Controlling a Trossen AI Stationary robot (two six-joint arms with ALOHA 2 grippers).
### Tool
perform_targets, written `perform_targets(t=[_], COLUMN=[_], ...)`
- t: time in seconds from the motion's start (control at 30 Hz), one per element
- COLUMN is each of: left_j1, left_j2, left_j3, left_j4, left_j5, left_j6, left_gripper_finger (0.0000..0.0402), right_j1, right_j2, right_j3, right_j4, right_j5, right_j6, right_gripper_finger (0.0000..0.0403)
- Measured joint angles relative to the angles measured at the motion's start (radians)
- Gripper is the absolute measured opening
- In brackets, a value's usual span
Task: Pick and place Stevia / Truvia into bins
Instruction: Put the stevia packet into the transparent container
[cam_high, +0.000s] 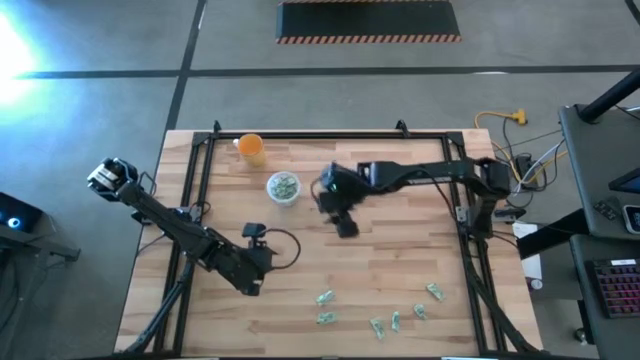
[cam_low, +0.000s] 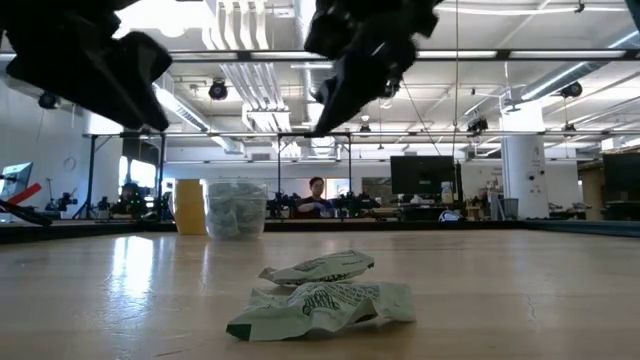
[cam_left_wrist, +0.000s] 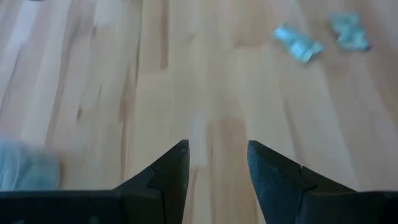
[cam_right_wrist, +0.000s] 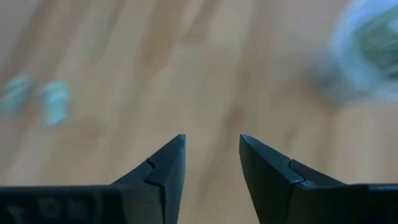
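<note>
Person (cam_low: 316, 196) only at table level

The pale striped butcher-block wooden table (cam_high: 400, 270) shows light tan planks with darker grain streaks. Small pale green-and-white paper sachets (cam_high: 325, 298) lie on it, green print on white (cam_low: 325, 300). A round clear whitish plastic cup (cam_high: 283, 187) holds green-and-white contents. Beside it stands an orange plastic cup (cam_high: 251, 148). Both dark robot arms are black, and the table frame (cam_high: 200, 170) is black.
</note>
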Motion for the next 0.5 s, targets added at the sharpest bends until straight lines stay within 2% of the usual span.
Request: perform_targets(t=[0.17,0.33,0.5], left_j1=[0.000,0.000,0.000], left_j2=[0.051,0.139,0.241], left_j3=[0.000,0.000,0.000], left_j4=[0.178,0.367,0.515], left_j5=[0.004,0.004,0.013], left_j6=[0.151,0.279,0.338], left_gripper_finger=[0.0146,0.0146,0.0146], right_j1=[0.100,0.222,0.343], right_j2=[-0.075,-0.149,-0.219], right_j3=[-0.020,-0.099,-0.229], right_j4=[-0.173,-0.169,-0.110], right_j5=[-0.001,0.001,0.010], right_j6=[0.107,0.205,0.287], right_gripper_finger=[0.0130,0.0122,0.0114])
